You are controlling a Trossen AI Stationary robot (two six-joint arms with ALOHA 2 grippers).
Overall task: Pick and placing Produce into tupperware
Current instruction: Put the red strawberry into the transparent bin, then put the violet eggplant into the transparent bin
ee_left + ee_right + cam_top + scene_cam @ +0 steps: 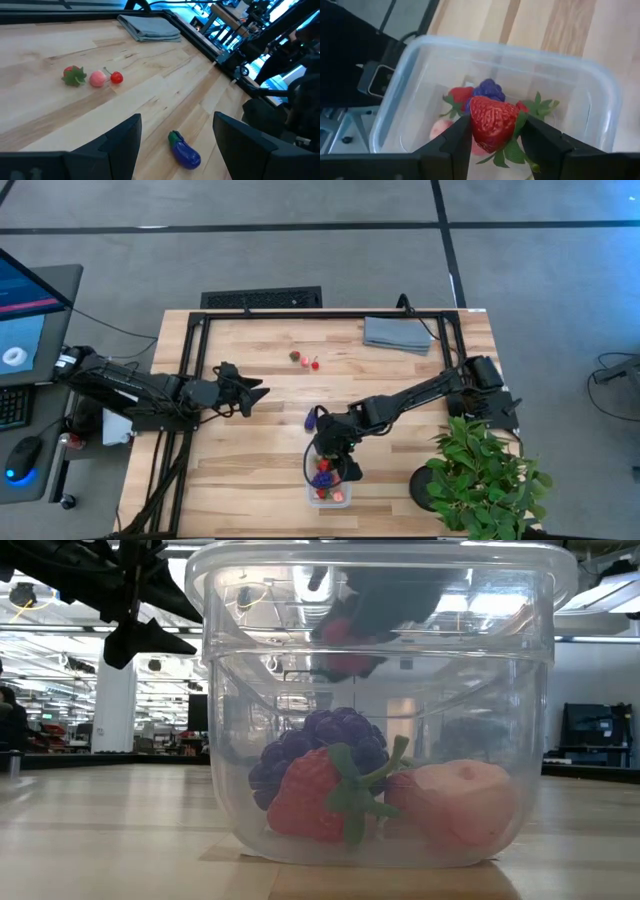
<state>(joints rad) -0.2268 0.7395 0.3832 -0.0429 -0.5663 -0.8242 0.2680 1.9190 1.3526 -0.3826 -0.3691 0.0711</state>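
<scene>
The clear tupperware stands near the table's near edge and fills the low view. It holds a purple berry, a strawberry, a pink piece and one more red piece. My right gripper hangs over its open top, shut on a red strawberry. My left gripper is open and waits at the table's left. Ahead of it lie a purple eggplant, a green-capped piece, a pink piece and a cherry. My right gripper pinches the red strawberry by its two sides between its two fingers. The fingers come from above, pointing down. The strawberry is lifted clear over the tupperware's opening, with its green leaves showing beside one finger.
A folded grey cloth lies at the far right of the table. A green potted plant stands at the near right corner, close to the right arm. A black frame runs along the table's far and left sides. Bare wood lies in the middle.
</scene>
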